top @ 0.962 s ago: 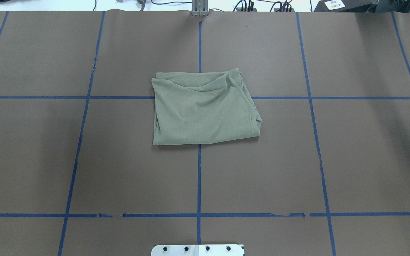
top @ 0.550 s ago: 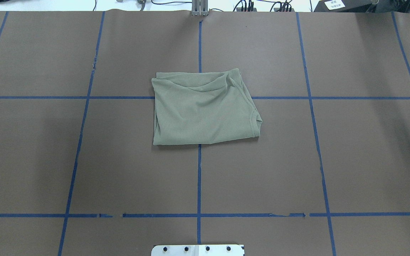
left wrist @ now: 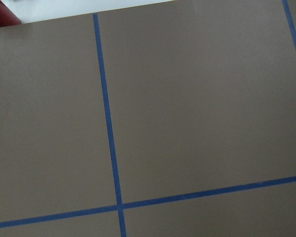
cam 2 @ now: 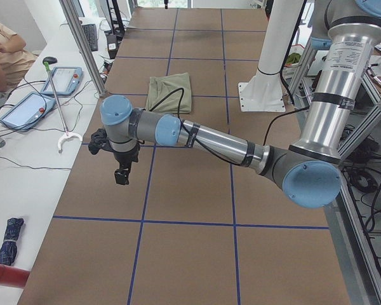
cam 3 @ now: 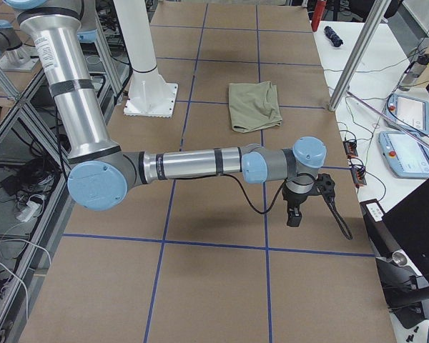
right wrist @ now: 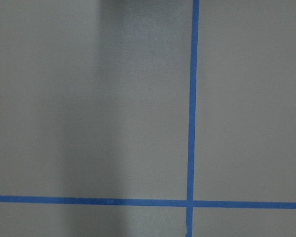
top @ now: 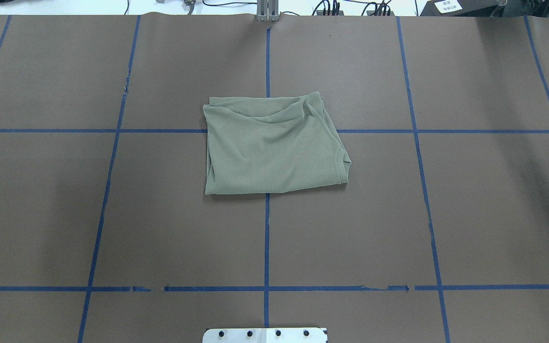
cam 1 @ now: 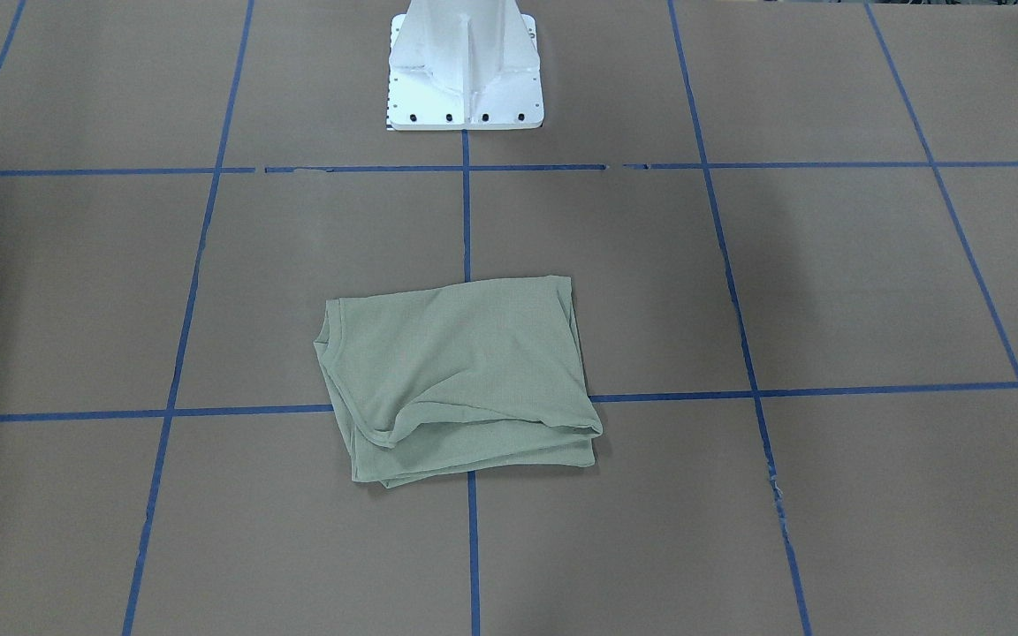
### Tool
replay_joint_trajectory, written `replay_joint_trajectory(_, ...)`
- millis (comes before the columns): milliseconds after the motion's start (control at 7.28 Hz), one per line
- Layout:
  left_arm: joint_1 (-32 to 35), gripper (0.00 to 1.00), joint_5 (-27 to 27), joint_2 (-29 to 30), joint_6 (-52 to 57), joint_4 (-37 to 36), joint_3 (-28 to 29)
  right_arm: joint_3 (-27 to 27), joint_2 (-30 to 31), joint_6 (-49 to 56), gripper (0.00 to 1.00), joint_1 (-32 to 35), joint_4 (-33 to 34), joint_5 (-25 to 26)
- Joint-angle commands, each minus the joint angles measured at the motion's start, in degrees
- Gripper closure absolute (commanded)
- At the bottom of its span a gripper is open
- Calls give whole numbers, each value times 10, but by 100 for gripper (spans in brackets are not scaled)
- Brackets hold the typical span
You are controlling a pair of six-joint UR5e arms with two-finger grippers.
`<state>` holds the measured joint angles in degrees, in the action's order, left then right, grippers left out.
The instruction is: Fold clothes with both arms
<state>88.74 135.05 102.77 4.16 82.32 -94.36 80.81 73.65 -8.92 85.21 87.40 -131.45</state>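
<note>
Lying folded into a compact rectangle, the shirt sits at the middle of the worktop, over the crossing of two blue tape lines, its longer side running across the robot's front. The left pincer hangs over bare worktop well off to the robot's left, the right pincer well off to its right. The shirt therefore lies inward from each, between them, and neither is clearly the nearer. Both wrist cameras show mostly worktop and tape. Whether either pincer is wide or narrow, I cannot tell; neither is near the cloth. Count: one shirt, two arms, two pincers. The folding looks essentially done.
</note>
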Motion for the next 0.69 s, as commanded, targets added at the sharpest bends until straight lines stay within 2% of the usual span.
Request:
replay_joint_trajectory(0,-1,0,0,-23,33,-5,7,1,3,-5,0,-1,-2,1)
replay_joint_trajectory(550,-25,0,-8,-52,29,-8,10,-4,22,-4,0,-21,-2,-2)
